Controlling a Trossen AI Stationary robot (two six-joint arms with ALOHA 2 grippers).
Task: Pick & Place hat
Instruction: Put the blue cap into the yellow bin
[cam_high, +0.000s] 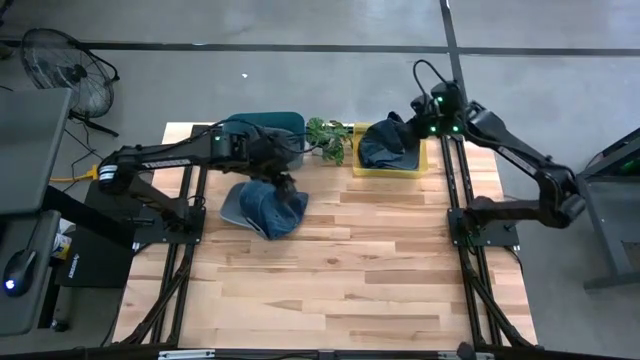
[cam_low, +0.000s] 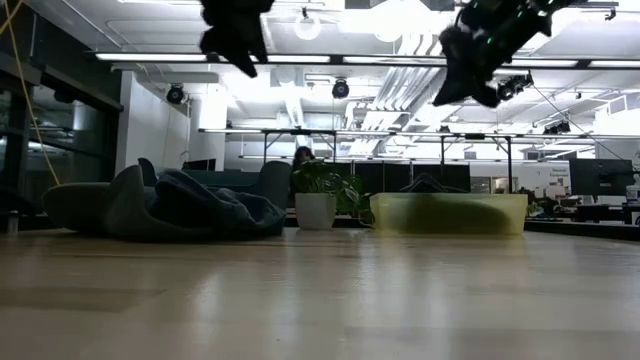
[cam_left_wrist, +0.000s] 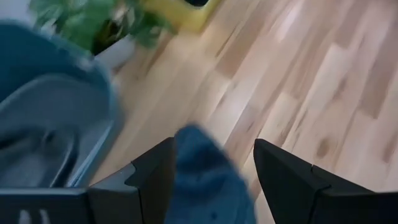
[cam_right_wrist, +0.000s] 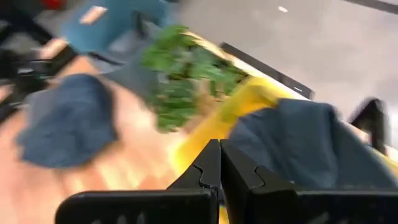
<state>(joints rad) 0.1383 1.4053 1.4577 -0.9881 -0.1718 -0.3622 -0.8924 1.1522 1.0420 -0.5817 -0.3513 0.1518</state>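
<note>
A dark-blue denim hat (cam_high: 268, 208) lies crumpled on the pale wooden counter (cam_high: 350, 280), at about ten o'clock from the counter's centre. A second dark-blue hat (cam_high: 390, 145) already sits inside the shallow yellow plastic tray (cam_high: 385, 169) at about one o'clock, with a small green potted plant (cam_high: 328, 134) just beside the tray and a teal bin (cam_high: 268, 128) beyond the loose hat.

The left end effector (cam_high: 283, 181) hangs over the loose hat's far edge, its fingers (cam_left_wrist: 152, 177) spread apart with blue cloth showing between them and nothing clamped. The right end effector (cam_high: 432, 118) hovers above the tray's far side, fingers pressed together and empty.

The step in hand appears to be grasping the loose hat. To do it well, the left end effector should probably descend squarely onto a thick fold or the brim, so soft cloth is pinched firmly rather than skimmed, then lift clear before travelling toward the tray.

The low view alone shows both end effectors raised well above the counter; the high view shows which hat lies beneath which arm. The left wrist view confirms the open gap.
</note>
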